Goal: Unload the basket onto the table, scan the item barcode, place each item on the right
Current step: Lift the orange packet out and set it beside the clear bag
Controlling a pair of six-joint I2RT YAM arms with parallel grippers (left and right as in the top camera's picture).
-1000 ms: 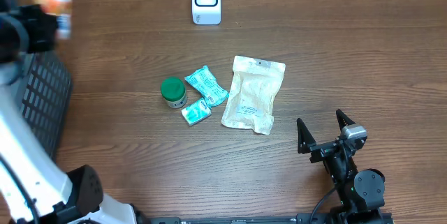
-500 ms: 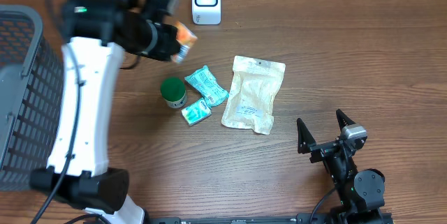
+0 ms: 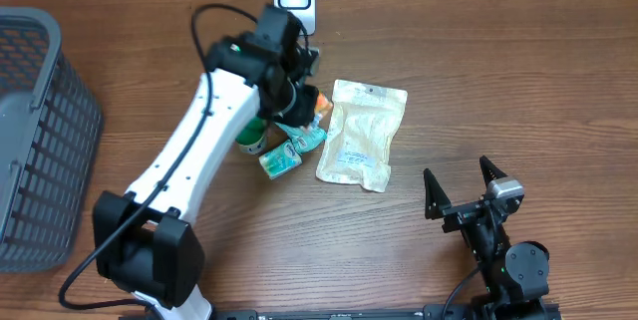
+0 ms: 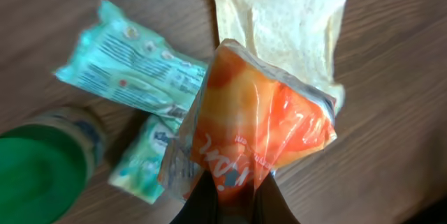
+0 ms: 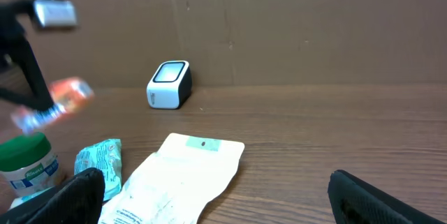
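Left tool (image 4: pixel 234 185): clenched on the lower edge of the orange packet (image 4: pixel 258 123), which hangs clear of the desk (image 3: pixel 498 81). The overhead view places the packet just in front of the scanner (image 3: pixel 294 1), a little to its right and close to it, but not against its window.

Right tool (image 3: pixel 461 185): released, jaws spread wide and holding nothing, parked well away from the scanner at the near right of the desk.

Task status, in my judgement: pickup and carry are done and the packet is being lowered toward the other items. I can find no barcode on the faces of the packet that show, and the right wrist view blurs it, so I cannot confirm that any code faces the window. A read is not evidenced. What I believe is left is to let go of the packet by the other items.

Beneath the packet, further from the scanner, lie a green-lidded jar (image 4: pixel 42 165), a larger teal packet (image 4: pixel 133 77), a smaller teal packet (image 4: pixel 143 165) and a pale pouch (image 3: pixel 361 136), all unscanned as far as I can tell.

Containers: one grey basket (image 3: pixel 40 160) stands far left of the scanner. No item shows in the part in view.
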